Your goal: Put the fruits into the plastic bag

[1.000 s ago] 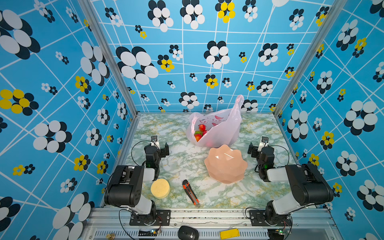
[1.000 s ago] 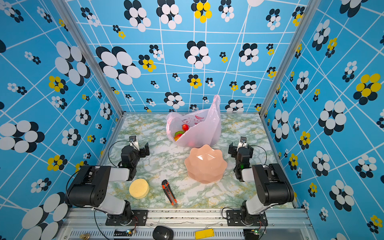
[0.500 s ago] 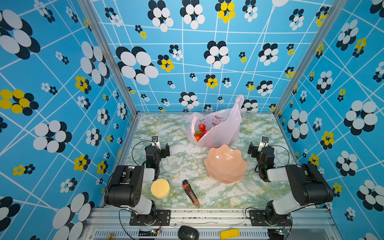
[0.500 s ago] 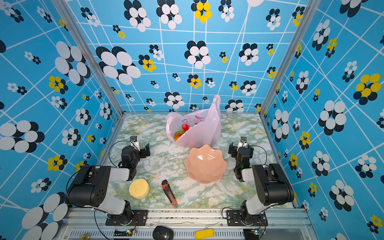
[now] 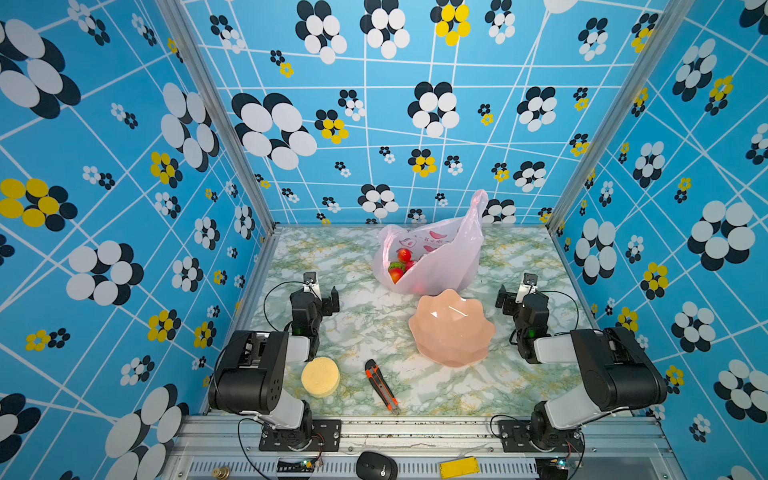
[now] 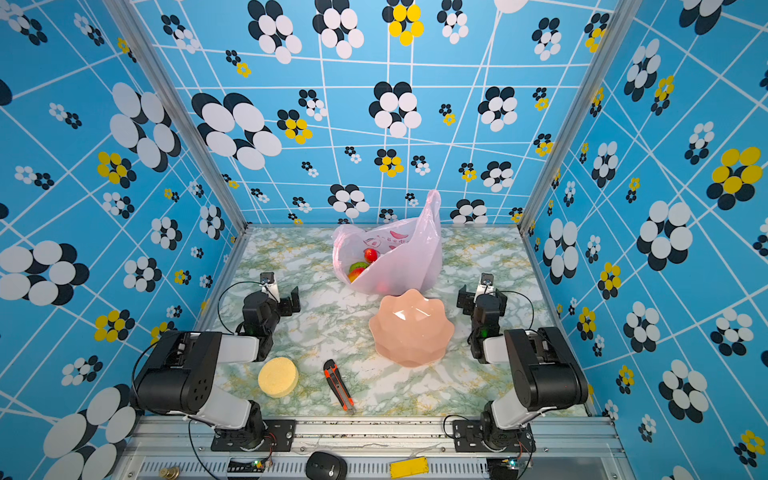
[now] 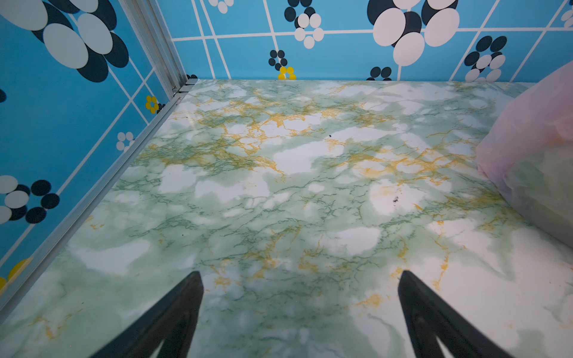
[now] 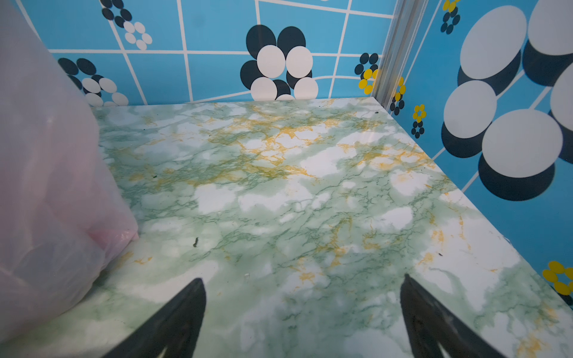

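Observation:
The pale pink plastic bag point(image 5: 446, 259) point(image 6: 409, 262) stands at the back middle of the marble table, its mouth facing left. Red and green fruits point(image 5: 400, 266) point(image 6: 365, 262) show inside that mouth; any others are hidden by the plastic. My left gripper point(image 5: 323, 291) point(image 6: 282, 293) rests low at the left, open and empty, its fingers wide apart over bare table in the left wrist view point(image 7: 299, 276). My right gripper point(image 5: 514, 291) point(image 6: 473, 293) rests at the right, also open and empty point(image 8: 302, 282). The bag's side shows at the edge of both wrist views point(image 7: 533, 148) point(image 8: 46, 186).
A salmon-pink scalloped bowl point(image 5: 451, 328) point(image 6: 411, 328) sits in front of the bag with nothing seen in it. A round yellow sponge point(image 5: 320, 376) point(image 6: 277, 376) and an orange utility knife point(image 5: 381, 384) point(image 6: 338, 384) lie near the front edge. Blue patterned walls enclose three sides.

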Controlling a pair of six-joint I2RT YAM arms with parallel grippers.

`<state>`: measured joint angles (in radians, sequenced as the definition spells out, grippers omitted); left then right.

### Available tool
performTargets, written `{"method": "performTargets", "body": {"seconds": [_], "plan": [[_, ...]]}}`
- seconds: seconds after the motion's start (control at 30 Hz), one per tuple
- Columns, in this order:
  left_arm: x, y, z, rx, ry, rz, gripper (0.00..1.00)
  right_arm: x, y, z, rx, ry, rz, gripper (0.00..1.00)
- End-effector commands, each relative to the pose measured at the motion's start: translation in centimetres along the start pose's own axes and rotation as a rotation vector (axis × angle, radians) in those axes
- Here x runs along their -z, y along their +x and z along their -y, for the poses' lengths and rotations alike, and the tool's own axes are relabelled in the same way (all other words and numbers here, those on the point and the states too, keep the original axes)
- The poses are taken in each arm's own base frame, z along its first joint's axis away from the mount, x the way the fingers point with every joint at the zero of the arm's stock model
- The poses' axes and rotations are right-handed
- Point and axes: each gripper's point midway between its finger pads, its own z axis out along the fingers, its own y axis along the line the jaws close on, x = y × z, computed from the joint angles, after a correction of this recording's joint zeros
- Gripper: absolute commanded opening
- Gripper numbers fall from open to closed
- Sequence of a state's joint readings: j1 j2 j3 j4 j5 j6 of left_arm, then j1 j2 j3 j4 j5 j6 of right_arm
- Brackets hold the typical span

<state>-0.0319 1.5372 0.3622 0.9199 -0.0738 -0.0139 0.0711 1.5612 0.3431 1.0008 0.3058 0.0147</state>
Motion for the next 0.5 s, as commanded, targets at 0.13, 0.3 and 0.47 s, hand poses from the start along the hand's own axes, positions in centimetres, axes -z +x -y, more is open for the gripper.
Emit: {"method": "performTargets", "body": {"seconds": [0.13,0.3,0.47], "plan": [[-0.34,-0.44,0.03,0.001,0.008,0.006,0.99,-0.29,-0.26,0.41,-0.01,0.022,-0.001,0.99],[-0.34,-0.44,0.04,0.001,0.009,0.006,0.99,-0.36,-0.32,0.35,-0.012,0.018,-0.002,0.99],[-0.33,-0.48,0.03,0.001,0.007,0.007,0.99,-0.36,-0.24,0.41,-0.013,0.017,-0.005,0.99]]}}
